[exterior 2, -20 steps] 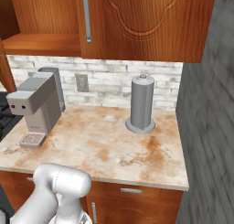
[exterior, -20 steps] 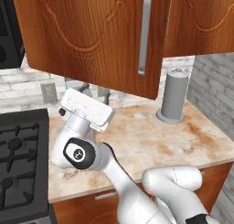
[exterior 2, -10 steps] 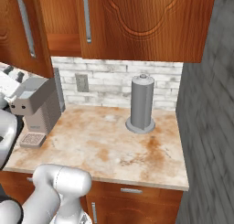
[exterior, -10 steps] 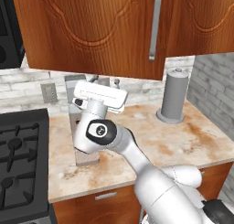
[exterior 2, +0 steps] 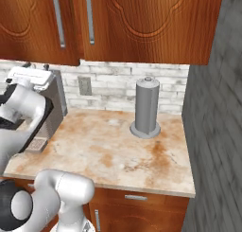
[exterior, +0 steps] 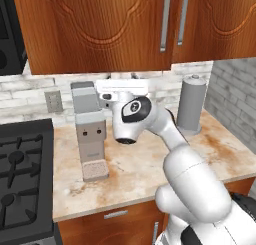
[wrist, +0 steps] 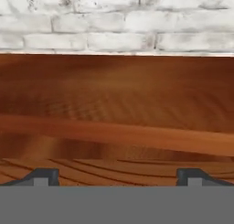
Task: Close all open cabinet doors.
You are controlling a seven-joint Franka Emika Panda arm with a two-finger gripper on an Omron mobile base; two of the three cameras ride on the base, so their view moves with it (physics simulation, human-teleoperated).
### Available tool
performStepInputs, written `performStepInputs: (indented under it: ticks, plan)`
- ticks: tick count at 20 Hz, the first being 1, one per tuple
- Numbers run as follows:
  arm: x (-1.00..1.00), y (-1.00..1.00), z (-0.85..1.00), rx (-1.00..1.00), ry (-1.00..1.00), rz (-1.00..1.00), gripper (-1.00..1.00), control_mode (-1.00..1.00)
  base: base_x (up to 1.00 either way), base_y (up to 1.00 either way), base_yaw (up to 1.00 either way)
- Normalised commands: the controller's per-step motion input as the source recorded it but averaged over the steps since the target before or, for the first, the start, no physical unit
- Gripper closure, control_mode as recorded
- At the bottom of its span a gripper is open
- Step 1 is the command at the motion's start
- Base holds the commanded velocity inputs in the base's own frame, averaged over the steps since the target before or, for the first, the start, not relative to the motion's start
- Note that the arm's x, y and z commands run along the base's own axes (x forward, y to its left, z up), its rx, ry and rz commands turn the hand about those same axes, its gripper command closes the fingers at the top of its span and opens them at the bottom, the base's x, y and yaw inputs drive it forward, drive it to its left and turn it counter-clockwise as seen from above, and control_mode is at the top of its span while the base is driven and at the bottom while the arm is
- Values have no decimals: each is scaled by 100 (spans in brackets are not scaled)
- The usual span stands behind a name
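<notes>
The arm rose from the near right, bent left over the counter (exterior: pixel 135 171) and turned up, its hand (exterior: pixel 125 91) just under the cabinet doors (exterior: pixel 100 29). The gripper (wrist: pixel 114 175) pointed at the reddish wood underside; its tips stood wide apart with nothing between them. The left door still stood slightly ajar, silver handles (exterior: pixel 165 20) side by side at the seam. Left of the hand stood a grey coffee machine (exterior: pixel 90 134); right, a grey cylinder (exterior: pixel 192 103). The door tops were cut off; whether the hand touched the wood was unclear.

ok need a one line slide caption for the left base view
White arm raised under the two wall cabinet doors, whose handles meet side by side, above a marble counter with coffee machine.
</notes>
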Motion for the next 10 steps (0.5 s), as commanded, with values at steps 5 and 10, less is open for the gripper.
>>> performStepInputs:
  ticks: [5, 10]
  plan:
    - [89, -72, 76, 14, 0, 16, -100, -100, 0, 0, 0]
    - [85, -68, 68, 14, 0, 16, -100, -100, 0, 0, 0]
